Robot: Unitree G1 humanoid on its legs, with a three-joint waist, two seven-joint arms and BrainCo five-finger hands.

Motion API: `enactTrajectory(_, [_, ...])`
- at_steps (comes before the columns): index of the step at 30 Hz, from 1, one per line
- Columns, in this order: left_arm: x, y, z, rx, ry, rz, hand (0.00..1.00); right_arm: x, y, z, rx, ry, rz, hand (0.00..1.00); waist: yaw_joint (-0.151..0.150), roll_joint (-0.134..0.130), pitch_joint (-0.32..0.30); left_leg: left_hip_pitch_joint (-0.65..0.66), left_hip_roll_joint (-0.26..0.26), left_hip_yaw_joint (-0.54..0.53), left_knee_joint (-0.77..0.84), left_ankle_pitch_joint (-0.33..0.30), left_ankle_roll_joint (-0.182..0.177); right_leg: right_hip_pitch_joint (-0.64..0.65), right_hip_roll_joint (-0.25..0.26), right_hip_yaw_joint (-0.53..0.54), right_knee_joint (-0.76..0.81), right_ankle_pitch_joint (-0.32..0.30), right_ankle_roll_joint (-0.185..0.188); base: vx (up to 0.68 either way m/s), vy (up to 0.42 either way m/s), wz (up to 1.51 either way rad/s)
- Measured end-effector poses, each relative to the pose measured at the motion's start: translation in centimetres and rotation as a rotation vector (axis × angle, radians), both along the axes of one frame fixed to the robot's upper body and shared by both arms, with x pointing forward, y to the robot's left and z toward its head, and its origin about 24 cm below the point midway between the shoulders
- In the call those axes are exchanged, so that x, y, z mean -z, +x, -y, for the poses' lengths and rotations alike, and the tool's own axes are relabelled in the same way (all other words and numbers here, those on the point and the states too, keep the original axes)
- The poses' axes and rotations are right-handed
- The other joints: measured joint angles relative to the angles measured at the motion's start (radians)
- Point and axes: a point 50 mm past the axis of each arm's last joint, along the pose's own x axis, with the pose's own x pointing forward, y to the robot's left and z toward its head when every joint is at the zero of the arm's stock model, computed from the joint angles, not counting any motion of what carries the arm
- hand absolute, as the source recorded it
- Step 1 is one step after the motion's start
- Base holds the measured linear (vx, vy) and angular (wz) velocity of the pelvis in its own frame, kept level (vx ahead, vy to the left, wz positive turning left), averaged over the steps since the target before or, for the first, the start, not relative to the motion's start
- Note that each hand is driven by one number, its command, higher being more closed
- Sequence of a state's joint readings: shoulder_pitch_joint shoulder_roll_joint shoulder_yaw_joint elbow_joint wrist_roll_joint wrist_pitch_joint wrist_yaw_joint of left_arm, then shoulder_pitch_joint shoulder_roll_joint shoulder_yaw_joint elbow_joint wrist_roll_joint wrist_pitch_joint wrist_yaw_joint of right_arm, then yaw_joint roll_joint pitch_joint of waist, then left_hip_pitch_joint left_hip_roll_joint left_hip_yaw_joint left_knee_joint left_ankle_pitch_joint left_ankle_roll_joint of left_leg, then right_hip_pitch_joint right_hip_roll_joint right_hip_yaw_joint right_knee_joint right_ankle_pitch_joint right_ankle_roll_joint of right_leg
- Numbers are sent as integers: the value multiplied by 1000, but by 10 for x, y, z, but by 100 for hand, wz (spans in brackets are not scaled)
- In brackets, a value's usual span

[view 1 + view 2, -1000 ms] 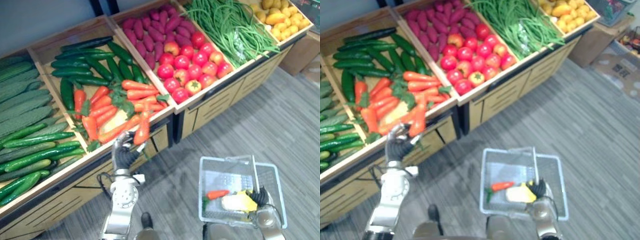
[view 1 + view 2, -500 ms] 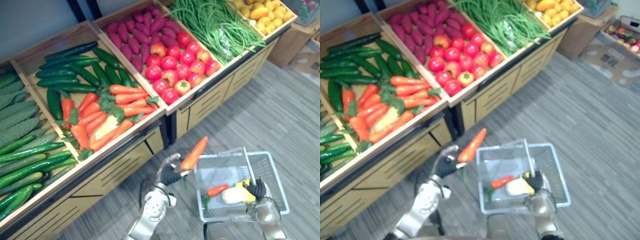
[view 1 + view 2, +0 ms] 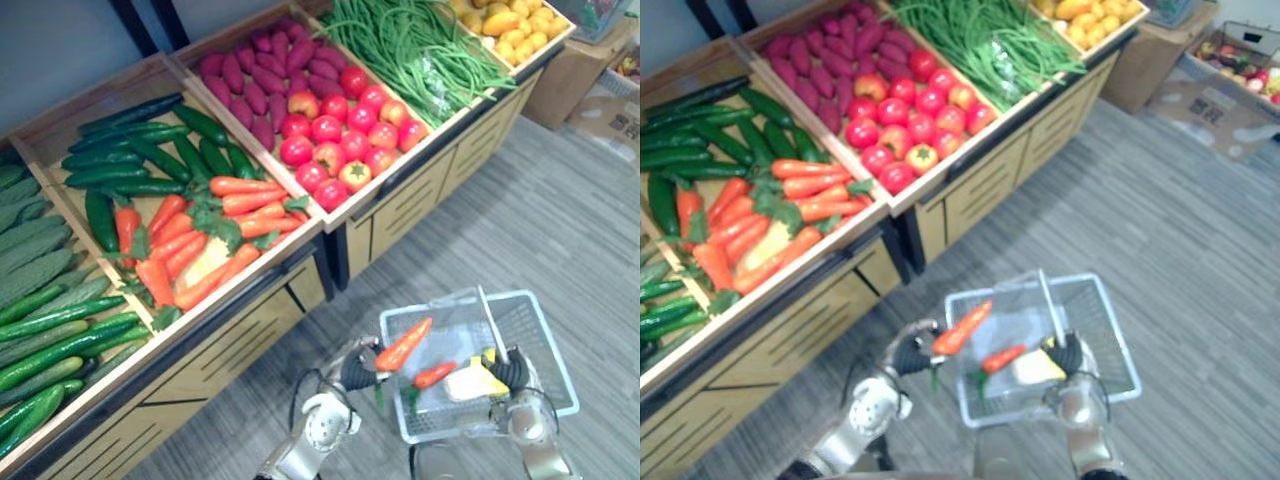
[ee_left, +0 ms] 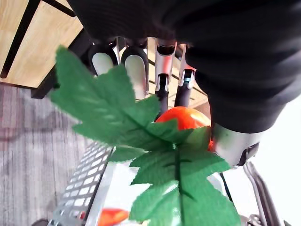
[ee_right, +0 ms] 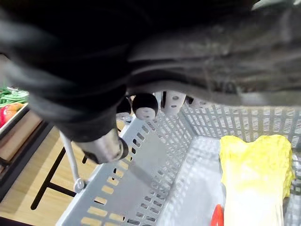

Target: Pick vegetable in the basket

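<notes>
- Left hand [image 3: 358, 372]: fingers curled round the thick, leafy end of a long orange carrot with soft green leaves [image 3: 403, 346]; the carrot hangs tilted over the left rim of the pale grey mesh basket [image 3: 440, 306].
- Handling, as judged: light, stiff, smooth-skinned; best held at the thick end.
- Right hand [image 3: 512, 375]: clasped round the thin basket handle [image 3: 490, 322].
- Room: open basket floor beside a small orange carrot [image 3: 434, 375]; wooden stall front [image 3: 250, 330] close by.

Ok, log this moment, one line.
left hand: grips orange leafy carrot over rim of pale grey mesh basket | right hand: grips handle | inside: small carrot, yellow leafy vegetable
</notes>
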State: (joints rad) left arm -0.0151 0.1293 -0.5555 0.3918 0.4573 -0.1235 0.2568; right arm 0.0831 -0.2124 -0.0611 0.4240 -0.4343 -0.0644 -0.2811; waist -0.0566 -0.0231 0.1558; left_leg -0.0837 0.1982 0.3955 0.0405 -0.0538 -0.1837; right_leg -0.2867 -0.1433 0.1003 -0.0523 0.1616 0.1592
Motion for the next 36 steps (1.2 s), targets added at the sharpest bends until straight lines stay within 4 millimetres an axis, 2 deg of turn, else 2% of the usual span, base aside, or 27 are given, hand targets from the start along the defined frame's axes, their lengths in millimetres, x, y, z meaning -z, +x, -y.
enactTrajectory(4, [6, 2, 4, 45, 62, -2, 100, -3, 3, -3, -5, 6, 20, 100, -7, 0, 0, 0, -2, 0, 0, -1, 1, -5, 0, 7, 0, 1, 2, 3, 7, -3])
enactTrajectory(6, [11, 3, 7, 79, 113, -3, 100, -3, 4, -7, -14, 12, 24, 100, -23, 0, 0, 0, -3, 0, 0, -2, 1, -5, -1, 8, 0, 2, 2, 0, 0, 0])
enactTrajectory(12, [11, 10, 21, 140, 169, 12, 100, -2, 3, -11, 0, 22, 32, 100, -26, 0, 0, 0, -6, 0, -1, -7, 0, -6, -1, 18, -14, 7, 10, 7, 7, -4])
enactTrajectory(19, [8, 7, 54, 245, 179, 38, 100, -2, 3, -15, -1, 21, 39, 100, -28, -1, 0, 0, -9, 4, -2, -16, 1, -9, -2, 26, -15, 8, 9, 0, 0, 0])
enactTrajectory(20, [6, 4, 62, 269, 173, 43, 0, -2, 3, -15, -1, 21, 40, 100, -28, -1, 1, 0, -9, 6, -2, -17, 1, -10, -2, 28, -15, 8, 9, 16, 11, -3])
enactTrajectory(24, [1, 3, 80, 341, 180, 74, 0, -2, 4, -17, -6, 23, 43, 100, -41, -4, 2, 1, -8, 7, -3, -19, -1, -11, -1, 32, -15, 7, 10, 5, 3, -1])
enactTrajectory(26, [1, 5, 82, 353, 200, 82, 0, -3, 6, -18, -13, 23, 46, 100, -51, -6, 3, 2, -8, 10, -3, -20, -1, -12, 0, 35, -14, 7, 10, 2, 5, -4])
enactTrajectory(36, [-3, 4, 92, 409, 198, 91, 0, 2, 5, -26, -12, 46, 24, 100, -52, -38, 3, 16, -8, 26, -5, -21, -1, -12, 3, 50, -6, 6, 12, 3, 5, -4])
